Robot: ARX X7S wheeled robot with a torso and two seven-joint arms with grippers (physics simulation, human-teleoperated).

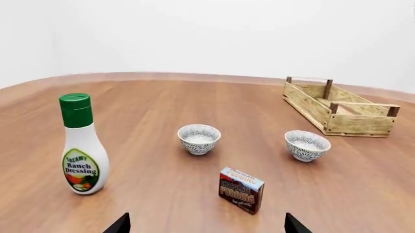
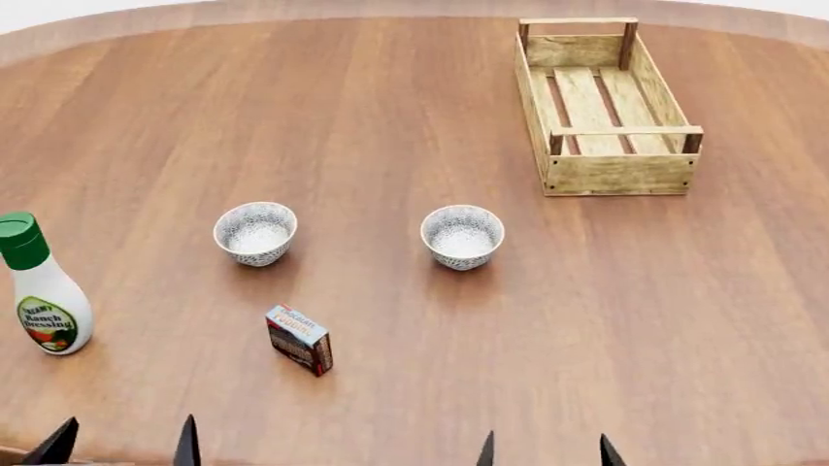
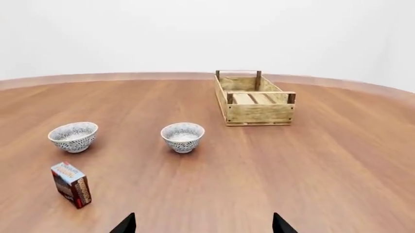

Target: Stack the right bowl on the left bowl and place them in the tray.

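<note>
At the far left of the head view a ranch dressing bottle (image 2: 43,288) is standing upright, well apart from the bowls. Along the bottom edge, the left gripper (image 2: 123,442) is showing only two dark fingertips, spread apart and holding nothing. Right of the bottle, in the middle band of the frame, the left bowl (image 2: 255,233) is sitting upright on the wooden table (image 2: 388,97), seemingly empty. Below and a little right of it a small pudding box (image 2: 299,340) is standing on end, between that bowl and the robot. Further right, near centre, the right bowl (image 2: 463,236) is sitting level with its twin, the two clearly apart. At the bottom edge beneath it, the right gripper (image 2: 545,449) is likewise showing two parted tips with nothing between them. In the upper right, the tray (image 2: 616,175) is lying lengthwise, apparently empty.

No step appears begun yet. Judging from this layout, the right arm is best placed to take the right bowl by its rim, pinching one wall from above, then carrying it leftward high enough to clear the other rim before lowering it squarely. The pudding box is the likeliest obstruction for any low reach toward the left bowl; the bottle seems too far off to interfere.
</note>
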